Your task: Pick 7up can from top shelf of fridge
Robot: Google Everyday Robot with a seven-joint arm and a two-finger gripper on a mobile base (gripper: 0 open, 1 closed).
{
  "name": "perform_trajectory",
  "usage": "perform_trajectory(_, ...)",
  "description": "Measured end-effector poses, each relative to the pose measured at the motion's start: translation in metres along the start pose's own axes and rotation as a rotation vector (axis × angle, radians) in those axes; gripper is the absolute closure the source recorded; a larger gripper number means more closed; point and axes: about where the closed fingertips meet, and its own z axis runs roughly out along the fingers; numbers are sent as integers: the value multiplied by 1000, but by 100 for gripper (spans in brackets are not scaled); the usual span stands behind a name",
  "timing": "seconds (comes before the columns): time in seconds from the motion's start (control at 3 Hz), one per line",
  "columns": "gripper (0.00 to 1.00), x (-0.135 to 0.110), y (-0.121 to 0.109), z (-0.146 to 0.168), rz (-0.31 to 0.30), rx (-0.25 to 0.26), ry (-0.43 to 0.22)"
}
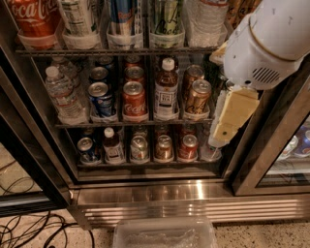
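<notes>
Fridge (145,193), glass door open, 3 wire racks in view. Top shelf (116,50): 7up can (77,17) upright in a clear tray, 2nd from left, white nutrition panel facing out. Red Coca-Cola can (30,17) just left of it, blue-and-silver Red Bull can (121,14) just right.

Gripper (226,122) hangs at the right of the frame under the white arm housing (271,41), cream pad angled down-left, level with the middle rack. It is lower than the 7up can and well right of it, touching nothing visible. It is open.

Floor: clear plastic bin (164,235) in front of the base grille, black cables (29,231) at left.
</notes>
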Motion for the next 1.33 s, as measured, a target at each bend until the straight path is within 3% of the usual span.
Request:
perform_trajectory(0.33,0,-1,1,-2,-8,1,0)
perform_trajectory(0.67,0,-29,9,5,-15,38,-62)
perform_trajectory(1.0,0,-83,11,24,16,110,-148)
perform_trajectory(1.33,0,-132,-8,20,84,242,-224)
